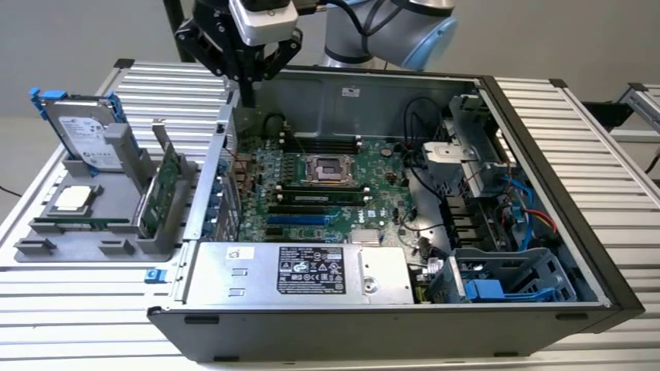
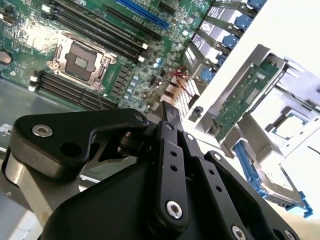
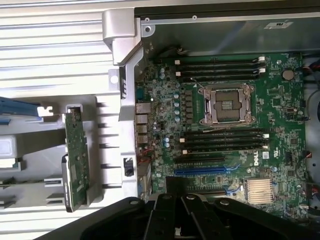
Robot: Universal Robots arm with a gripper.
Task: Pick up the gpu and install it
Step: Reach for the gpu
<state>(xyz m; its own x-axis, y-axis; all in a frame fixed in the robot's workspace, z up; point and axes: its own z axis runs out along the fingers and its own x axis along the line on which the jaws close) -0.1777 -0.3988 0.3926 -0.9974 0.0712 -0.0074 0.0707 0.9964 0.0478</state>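
The gpu (image 1: 163, 185) is a thin green card with a silver bracket, standing on edge in a grey holder (image 1: 62, 232) outside the open computer case, on the exterior view's left. Both wrist views show the gpu too (image 2: 245, 97) (image 3: 75, 150). My gripper (image 1: 247, 97) hangs above the case's rear left wall, over the motherboard's port edge. It is higher than the gpu and to its right in the exterior view. Its black fingers (image 2: 169, 107) (image 3: 176, 181) meet at the tips with nothing between them.
The motherboard (image 1: 309, 193) lies flat in the case, with an empty CPU socket (image 1: 332, 166) and a blue slot (image 3: 205, 170). A power supply (image 1: 299, 270) fills the near side. The holder also carries a hard drive (image 1: 88, 131) and a CPU chip (image 1: 76, 199).
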